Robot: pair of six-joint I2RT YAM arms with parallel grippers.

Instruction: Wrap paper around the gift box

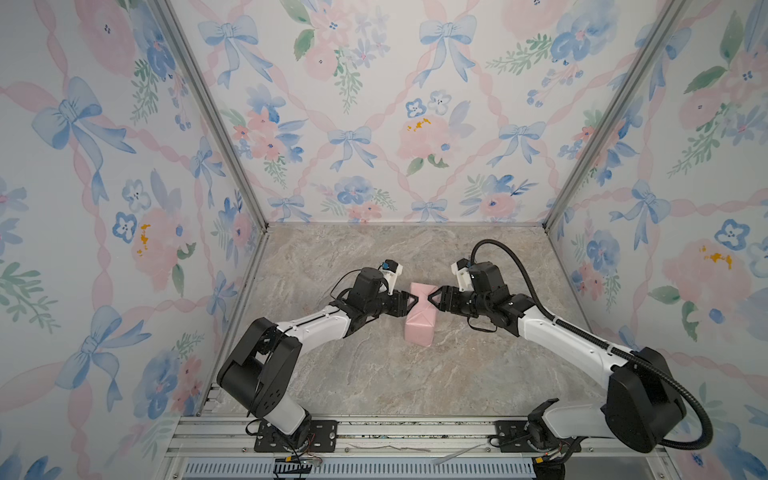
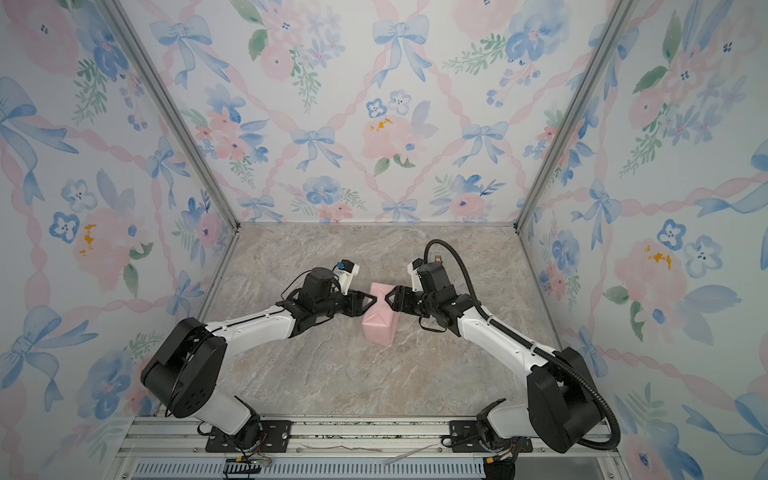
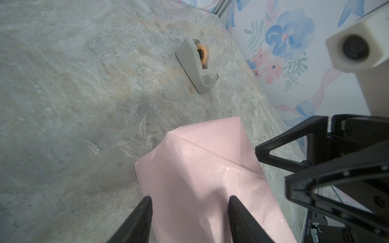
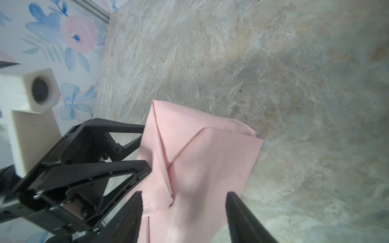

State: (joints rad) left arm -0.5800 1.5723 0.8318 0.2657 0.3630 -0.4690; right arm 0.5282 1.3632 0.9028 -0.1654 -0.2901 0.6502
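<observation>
The marble table (image 1: 374,374) carries the paper (image 1: 419,324), folded pink side out into a parcel at its middle; the gift box is hidden inside. The left gripper (image 1: 413,300) and right gripper (image 1: 429,300) flank the parcel's far end, both with jaws spread, tips against the folds. A tape dispenser (image 3: 196,65) sits toward the right edge.
</observation>
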